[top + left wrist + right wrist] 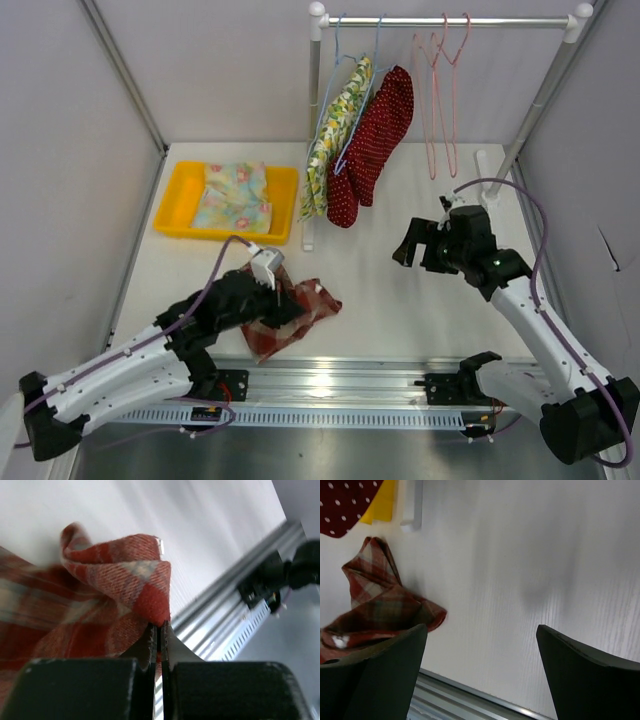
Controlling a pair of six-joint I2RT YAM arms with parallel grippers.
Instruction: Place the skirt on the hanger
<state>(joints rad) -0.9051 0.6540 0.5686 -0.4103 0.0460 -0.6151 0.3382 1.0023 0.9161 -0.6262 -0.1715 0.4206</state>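
In the top external view, the plaid skirt [315, 308] is seen crumpled on the white table [400, 310], near the front edge and left of centre. The left gripper [282, 305] is laid against its left side, and part of the cloth is hidden under the arm. The right gripper [415, 242] is held above the table, well apart from the skirt, to its right. Two empty pink hangers [440, 90] are hung on the rack rail [450, 20], beside a floral garment [335, 135] and a red dotted garment [375, 145]. A yellow tray [180, 195] with a folded floral cloth [235, 195] is placed at the back left. In the left wrist view, the left gripper [159, 631] is shown pressed together on a folded edge of the skirt [105, 610], with the cloth bunched up just above the fingertips and the aluminium base rail [235, 612] to the right. In the right wrist view, the right gripper [481, 630] is spread wide with nothing between its fingers [590, 675]. The skirt [380, 610] is seen lower left, apart from it, on the table.
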